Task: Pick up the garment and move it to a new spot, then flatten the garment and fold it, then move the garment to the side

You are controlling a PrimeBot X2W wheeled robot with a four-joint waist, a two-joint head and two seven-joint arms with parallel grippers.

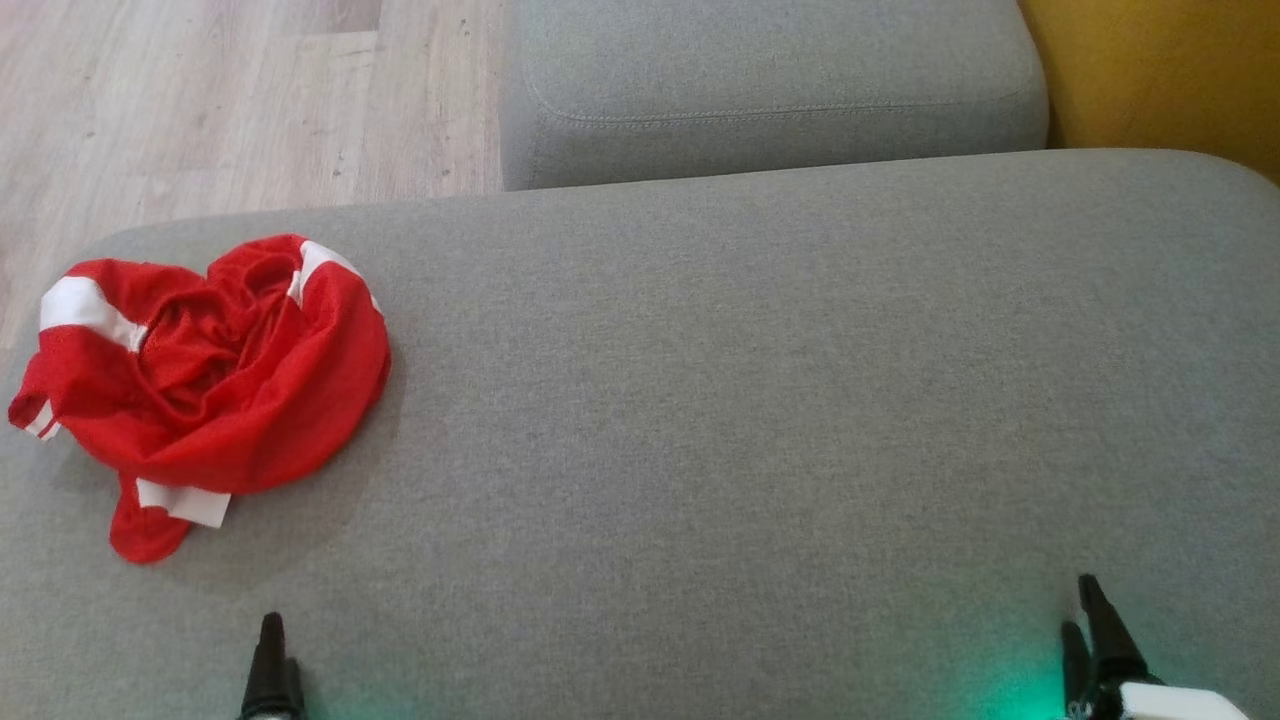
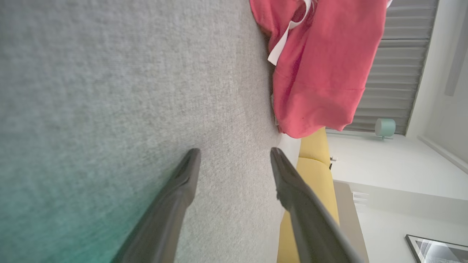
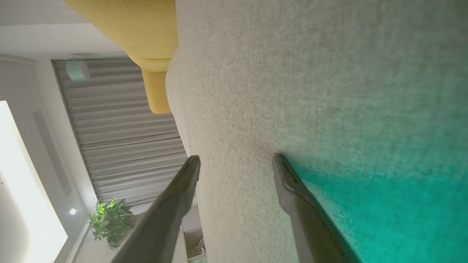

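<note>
The pale wood-look floor (image 1: 200, 100) shows at eleven o'clock in the head view, and just inside it the one crumpled red garment with white bands (image 1: 205, 385) lies heaped at nine o'clock on the large grey fabric cushion (image 1: 750, 400), close to its left edge, with white showing in four places. From the left wrist view it is a single mound resting on the cloth. The left gripper (image 2: 234, 153) hovers at seven o'clock, its two dark fingers spread wide with grey cloth between them. The garment sits at about twelve o'clock from it, apart, with bare cushion between. A green glow tints the cloth beside each gripper. At twelve o'clock a second, smaller grey cushion (image 1: 770, 90) butts against the large one, making two. Yellow upholstery (image 1: 1170, 70) fills one o'clock. The right gripper (image 3: 236, 159) waits at five o'clock, well apart from the garment, its two fingers likewise parted wide and gripping nothing. Beyond the seat the wrist views catch a grey slatted blind (image 3: 124, 146), one round mint-green lamp (image 2: 384, 128), one leafy green plant (image 3: 109, 221) and one framed picture (image 2: 437, 250).
</note>
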